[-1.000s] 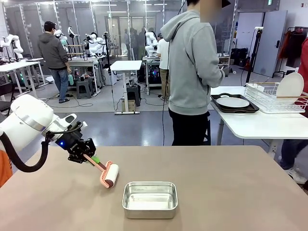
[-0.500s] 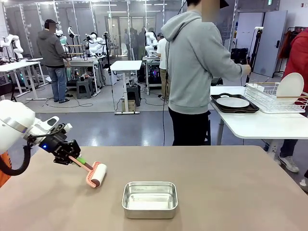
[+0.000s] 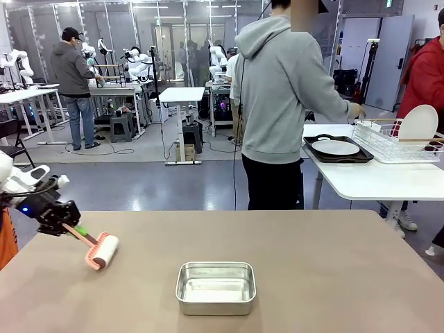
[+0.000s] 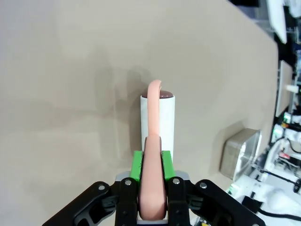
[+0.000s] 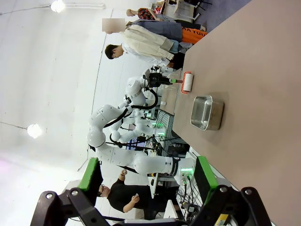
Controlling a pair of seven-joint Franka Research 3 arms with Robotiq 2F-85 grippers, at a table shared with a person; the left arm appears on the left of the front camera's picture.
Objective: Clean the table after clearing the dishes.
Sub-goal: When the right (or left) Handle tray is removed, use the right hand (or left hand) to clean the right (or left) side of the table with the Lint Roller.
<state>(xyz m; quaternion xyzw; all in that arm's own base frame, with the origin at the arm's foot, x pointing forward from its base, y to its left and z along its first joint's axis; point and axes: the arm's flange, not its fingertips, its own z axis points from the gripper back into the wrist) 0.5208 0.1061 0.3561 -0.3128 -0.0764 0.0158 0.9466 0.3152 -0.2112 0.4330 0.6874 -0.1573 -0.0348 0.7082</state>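
Lab hall: white workbenches (image 3: pixel 182 94), trailing cables (image 3: pixel 168 147), stools (image 3: pixel 121 126).

Right wrist view, rolled sideways: worktop, pan, roller.
Right claw (image 5: pixel 147 164) at bottom edge, spread wide, green pads (image 5: pixel 91 174) well apart. Tan worktop (image 5: pixel 249 61) down the right side. Steel pan (image 5: pixel 207 113) on it; white roller (image 5: pixel 187 83) farther along, apart from pan, handle gripped by left claw (image 5: pixel 175 81). Person (image 5: pixel 146 37) sideways beyond the worktop's far end.

White left arm (image 3: pixel 17 177); black left hand (image 4: pixel 151 165), green pads (image 4: pixel 137 165), silver screws (image 4: pixel 175 180)
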